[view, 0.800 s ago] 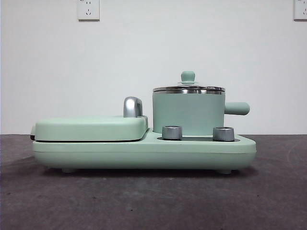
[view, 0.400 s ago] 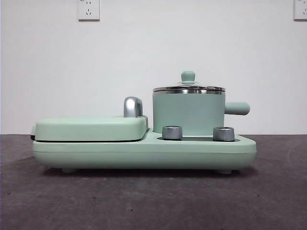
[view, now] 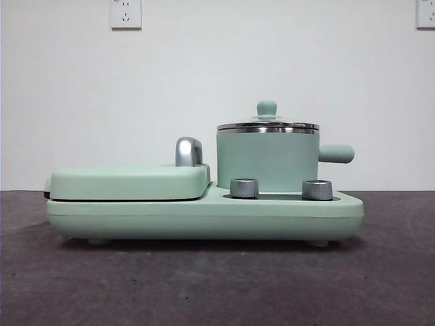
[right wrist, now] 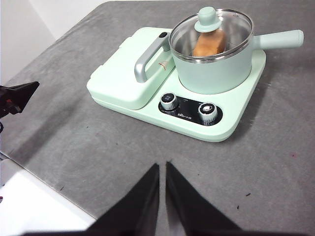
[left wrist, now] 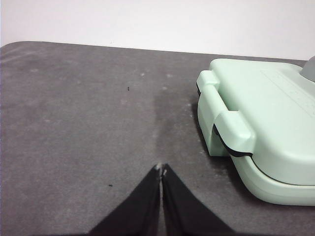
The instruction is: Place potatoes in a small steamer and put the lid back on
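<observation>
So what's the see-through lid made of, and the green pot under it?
The lid looks like clear glass: the potato shows through it. Its shiny rim seems steel, its knob matte green, maybe plastic. The small steamer looks like metal with a smooth mint-green coating outside and a bare, mirror-like inside.

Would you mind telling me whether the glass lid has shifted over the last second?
No. The lid sits unchanged on the steamer, its knob equally far from the wall socket.

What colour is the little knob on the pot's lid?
Mint green; the knob shows best in the right wrist view.
</observation>
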Robot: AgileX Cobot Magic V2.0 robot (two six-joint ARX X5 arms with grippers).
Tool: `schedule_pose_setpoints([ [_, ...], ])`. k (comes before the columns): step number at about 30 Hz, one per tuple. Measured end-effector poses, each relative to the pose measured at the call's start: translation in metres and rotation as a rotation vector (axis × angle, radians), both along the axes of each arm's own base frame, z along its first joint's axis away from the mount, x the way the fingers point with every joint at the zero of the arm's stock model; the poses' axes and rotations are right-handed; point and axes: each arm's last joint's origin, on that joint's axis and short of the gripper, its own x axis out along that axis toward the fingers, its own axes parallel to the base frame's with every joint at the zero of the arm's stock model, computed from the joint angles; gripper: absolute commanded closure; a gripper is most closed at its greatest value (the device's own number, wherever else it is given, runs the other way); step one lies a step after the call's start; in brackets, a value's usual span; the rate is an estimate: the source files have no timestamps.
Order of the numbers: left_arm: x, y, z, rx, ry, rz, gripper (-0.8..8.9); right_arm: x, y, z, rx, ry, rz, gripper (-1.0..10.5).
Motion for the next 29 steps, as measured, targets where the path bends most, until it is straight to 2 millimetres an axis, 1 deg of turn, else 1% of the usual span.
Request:
schedule_pose_setpoints([
  [14, 0.0, 0.0, 0.0, 0.003, 0.0, 0.0, 8.08, 0.0, 0.0, 0.0, 0.001, -0.003, -0.001, 9.3],
  [18, 0.0, 0.0, 0.0, 0.003, 0.0, 0.0, 8.08, 0.007, 0.001, -0.005, 0.0, -0.033, -0.096, 9.3],
  [21, 0.0, 0.0, 0.0, 0.003, 0.0, 0.0, 8.08, 0.022, 0.001, -0.022, 0.004, -0.094, -0.208, 9.3],
  [23, 0.0, 0.0, 0.0, 0.003, 0.0, 0.0, 8.08, 0.034, 0.0, -0.039, 0.001, -0.16, -0.291, 9.3],
  [25, 0.0, 0.0, 0.0, 0.003, 0.0, 0.0, 8.08, 0.048, -0.003, -0.06, -0.013, -0.248, -0.364, 9.3],
  [27, 0.0, 0.0, 0.0, 0.003, 0.0, 0.0, 8.08, 0.059, -0.006, -0.084, -0.035, -0.318, -0.414, 9.3],
  [29, 0.0, 0.0, 0.0, 0.003, 0.0, 0.0, 8.08, 0.07, -0.01, -0.115, -0.072, -0.353, -0.466, 9.3],
])
